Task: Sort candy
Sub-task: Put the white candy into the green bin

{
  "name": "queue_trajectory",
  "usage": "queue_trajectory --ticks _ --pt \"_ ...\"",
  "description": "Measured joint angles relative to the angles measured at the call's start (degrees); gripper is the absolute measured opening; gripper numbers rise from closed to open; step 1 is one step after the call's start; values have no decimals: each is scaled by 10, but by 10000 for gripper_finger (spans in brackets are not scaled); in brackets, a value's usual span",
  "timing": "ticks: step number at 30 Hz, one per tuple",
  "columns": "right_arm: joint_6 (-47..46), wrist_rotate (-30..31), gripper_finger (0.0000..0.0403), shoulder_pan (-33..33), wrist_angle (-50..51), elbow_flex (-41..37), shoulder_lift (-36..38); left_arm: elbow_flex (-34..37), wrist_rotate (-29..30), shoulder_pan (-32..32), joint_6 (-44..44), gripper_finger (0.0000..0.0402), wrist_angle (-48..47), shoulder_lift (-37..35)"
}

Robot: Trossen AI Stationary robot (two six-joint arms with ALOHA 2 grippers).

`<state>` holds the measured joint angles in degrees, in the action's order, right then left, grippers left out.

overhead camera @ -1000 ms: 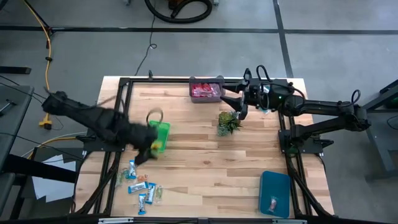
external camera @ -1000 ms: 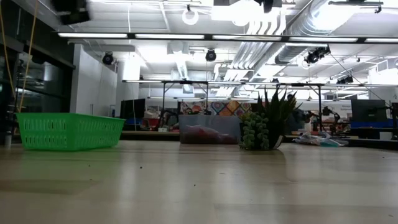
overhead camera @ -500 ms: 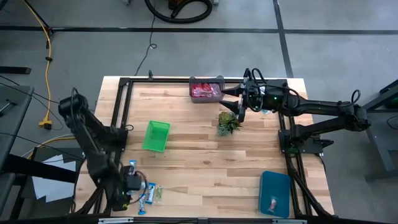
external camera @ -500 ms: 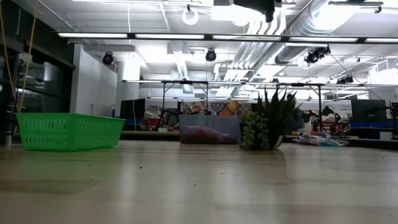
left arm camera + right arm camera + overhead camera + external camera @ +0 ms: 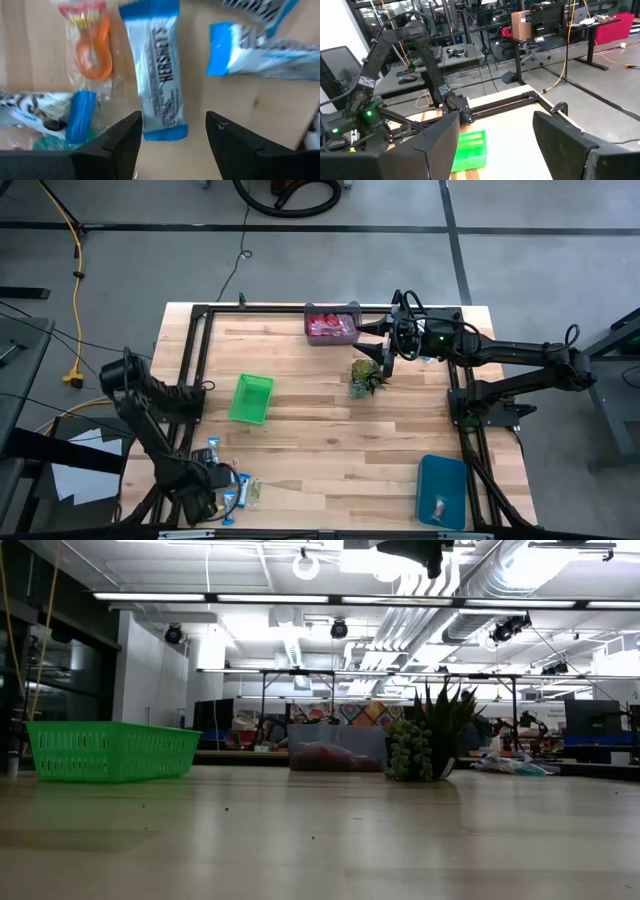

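Several candy pieces (image 5: 232, 483) in blue-and-white and clear wrappers lie in a loose pile near the table's front left corner. My left gripper (image 5: 207, 492) hangs just over them, pointing down and open. In the left wrist view, my left gripper (image 5: 172, 142) has one finger on each side of the near end of a blue-and-white bar (image 5: 159, 75), which lies flat on the wood. My right gripper (image 5: 386, 348) waits high at the far right, level and open (image 5: 495, 150), with nothing between its fingers.
A green basket (image 5: 250, 398) stands left of centre. A clear bin holding red candy (image 5: 332, 325) sits at the far edge. A blue bin (image 5: 441, 490) with one piece stands near the front right. A small spiky plant (image 5: 367, 377) stands below my right gripper.
My left gripper has swung from beside the green basket toward the table's near left corner. It has come down over the candy pile and tipped to point straight down, staying open. The candy has not moved.
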<state>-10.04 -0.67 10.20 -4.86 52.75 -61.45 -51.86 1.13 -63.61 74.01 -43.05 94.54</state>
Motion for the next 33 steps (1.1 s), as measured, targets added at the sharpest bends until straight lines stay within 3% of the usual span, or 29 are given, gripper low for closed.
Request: queue_trajectory --ticks 8,11,14,17,22,25,30,33 --pt "0 0 250 0 0 0 0 -3 -40 2 42 187 1 33" --pt "0 0 250 0 0 0 0 1 -51 8 60 132 4 18" --pt "-1 0 250 0 0 0 0 1 -58 7 70 40 17 -18" --pt "-1 0 250 0 0 0 0 1 -47 5 78 15 19 -65" --pt "-2 0 250 0 0 0 0 1 0 20 49 3 20 -187" --pt "-2 0 250 0 0 0 0 0 59 52 19 2 20 -273" --pt "-2 0 250 0 0 0 0 0 210 175 -87 1 -7 -378" --pt "-4 0 250 0 0 0 0 0 261 278 -185 0 -8 -408"
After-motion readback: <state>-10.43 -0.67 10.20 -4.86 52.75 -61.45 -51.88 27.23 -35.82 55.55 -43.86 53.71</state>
